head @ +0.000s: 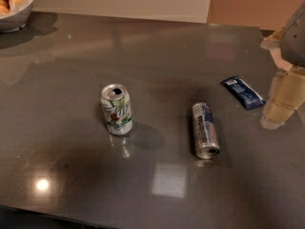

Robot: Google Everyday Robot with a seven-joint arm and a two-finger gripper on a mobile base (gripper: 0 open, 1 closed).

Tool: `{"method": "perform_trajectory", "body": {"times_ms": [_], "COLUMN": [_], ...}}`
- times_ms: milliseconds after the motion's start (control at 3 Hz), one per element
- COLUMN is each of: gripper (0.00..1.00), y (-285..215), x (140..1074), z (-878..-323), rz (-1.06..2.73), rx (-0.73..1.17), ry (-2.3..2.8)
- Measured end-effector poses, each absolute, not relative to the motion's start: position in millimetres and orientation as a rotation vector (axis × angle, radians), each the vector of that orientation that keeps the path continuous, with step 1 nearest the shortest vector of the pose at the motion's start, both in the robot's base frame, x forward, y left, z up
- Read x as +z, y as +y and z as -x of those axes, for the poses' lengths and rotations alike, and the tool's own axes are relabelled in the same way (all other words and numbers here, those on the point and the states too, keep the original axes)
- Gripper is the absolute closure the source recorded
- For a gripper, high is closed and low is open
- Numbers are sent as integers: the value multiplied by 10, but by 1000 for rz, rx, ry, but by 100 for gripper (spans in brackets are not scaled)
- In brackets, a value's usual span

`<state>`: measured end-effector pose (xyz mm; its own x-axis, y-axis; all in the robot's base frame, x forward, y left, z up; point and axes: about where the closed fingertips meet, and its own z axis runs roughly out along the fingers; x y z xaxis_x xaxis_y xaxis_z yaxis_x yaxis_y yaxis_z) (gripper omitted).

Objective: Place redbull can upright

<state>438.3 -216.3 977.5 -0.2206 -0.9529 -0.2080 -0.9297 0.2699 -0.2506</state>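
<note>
The redbull can (pixel 205 130) lies on its side on the dark grey worktop (pixel 167 46), its length running from far to near, with its nearer end facing the front edge and its blue-and-silver side up. The gripper (pixel 278 112) hangs to the right of the redbull can and a little farther back, apart from it and touching nothing on the worktop. Its pale lower part hangs well above the surface, and the right edge cuts off much of it, so I cannot tell whether it is parted or closed. A flat blue wrapper packet (pixel 243 92) lies behind and to the right of the redbull can, between it and the gripper. To the left of the redbull can, well apart, a white-and-green 7up can (pixel 116 109) stands upright with its opened top showing. Far behind and to the left of the redbull can, a bowl (pixel 14 18) sits at the corner, cut off by the edge; its rounded orange-brown contents are hard to make out.
</note>
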Motion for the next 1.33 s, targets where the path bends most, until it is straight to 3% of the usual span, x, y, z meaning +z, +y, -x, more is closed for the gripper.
{"method": "perform_trajectory", "body": {"times_ms": [667,1333], "gripper": [0,0], "y": [-2049,-1557], "x": [9729,9531], "z": [-4349,-4244], "rz": [1831,2183], "rx": [-87,-4], "ry": [2133,1690]}}
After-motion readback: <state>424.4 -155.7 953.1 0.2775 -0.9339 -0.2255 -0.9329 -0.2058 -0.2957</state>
